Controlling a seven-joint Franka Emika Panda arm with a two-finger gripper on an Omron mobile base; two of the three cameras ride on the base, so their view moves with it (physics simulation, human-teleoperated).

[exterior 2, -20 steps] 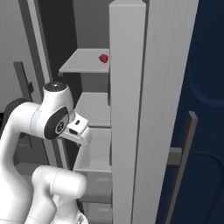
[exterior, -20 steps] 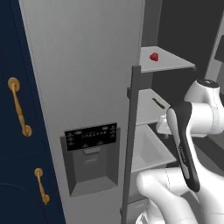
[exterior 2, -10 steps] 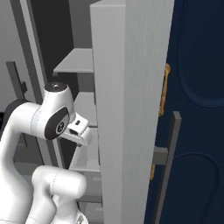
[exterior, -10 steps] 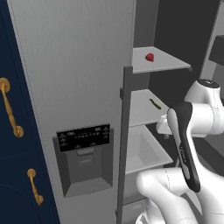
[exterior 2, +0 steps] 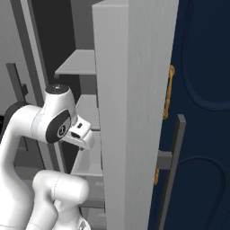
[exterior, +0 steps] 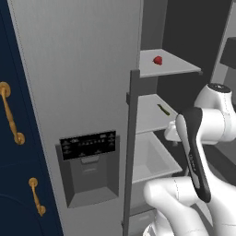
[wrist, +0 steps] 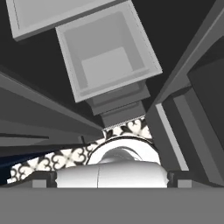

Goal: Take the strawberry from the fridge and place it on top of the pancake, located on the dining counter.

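Note:
The strawberry (exterior: 158,60) is a tiny red fruit lying on the top shelf (exterior: 173,68) of the fridge (exterior: 83,69), whose grey door with a black dispenser panel (exterior: 88,144) stands swung open. My gripper (exterior: 172,133) hangs below and in front of that shelf, about level with the second shelf, pointing downward. In the hand view my gripper (wrist: 111,179) has its fingertips (wrist: 43,178) far apart with nothing between them, over a pale drawer bin (wrist: 105,52). The pancake and the dining counter are out of view.
A thin yellowish-green stick (exterior: 163,109) lies on the second shelf. An open grey bin (exterior: 152,159) sits beneath it. The open door's edge (exterior 2: 130,112) stands close to my arm (exterior 2: 54,123). Navy cabinets with brass handles (exterior: 10,113) flank the fridge.
The whole picture has shifted, so the base has moved. In the right base view the door edge now covers the strawberry. The arm's pose and the open gripper look unchanged.

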